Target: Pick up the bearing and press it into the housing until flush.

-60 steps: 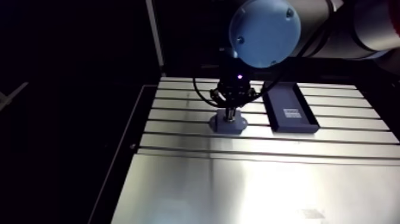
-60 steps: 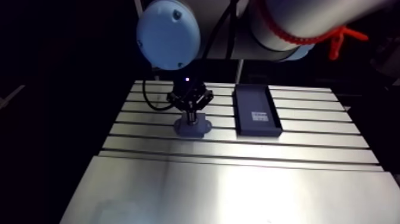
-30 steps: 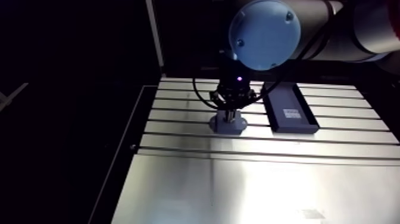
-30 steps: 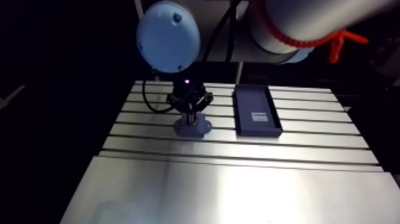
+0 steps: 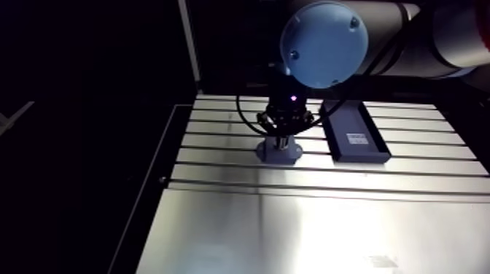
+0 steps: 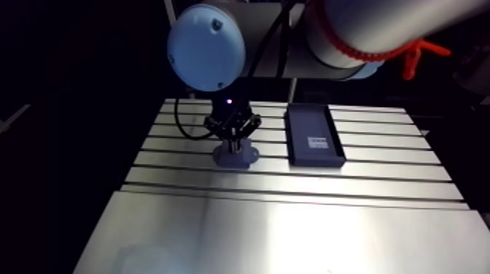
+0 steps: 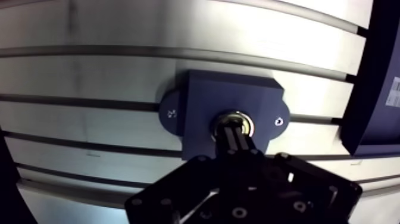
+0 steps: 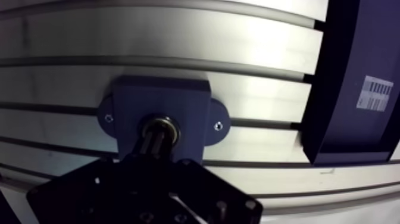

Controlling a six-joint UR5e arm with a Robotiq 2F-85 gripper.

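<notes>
closed black gripper [image 7: 235, 132] tips rest on silver ring bearing [image 7: 233, 115] in blue block housing [image 7: 202, 98]; dark tray's [image 8: 348, 53] white label [image 8: 377, 93] unreadable.

You see only the rim of the bearing [image 7: 233, 114]: the gripper [image 7: 236, 134], fingertips pressed together, covers its middle | flush with the housing [image 7: 229, 95] or not: you cannot tell | dark tray [image 8: 348, 59] cut off at the wrist view's edge | its label [image 8: 377, 93] too small to read
</notes>
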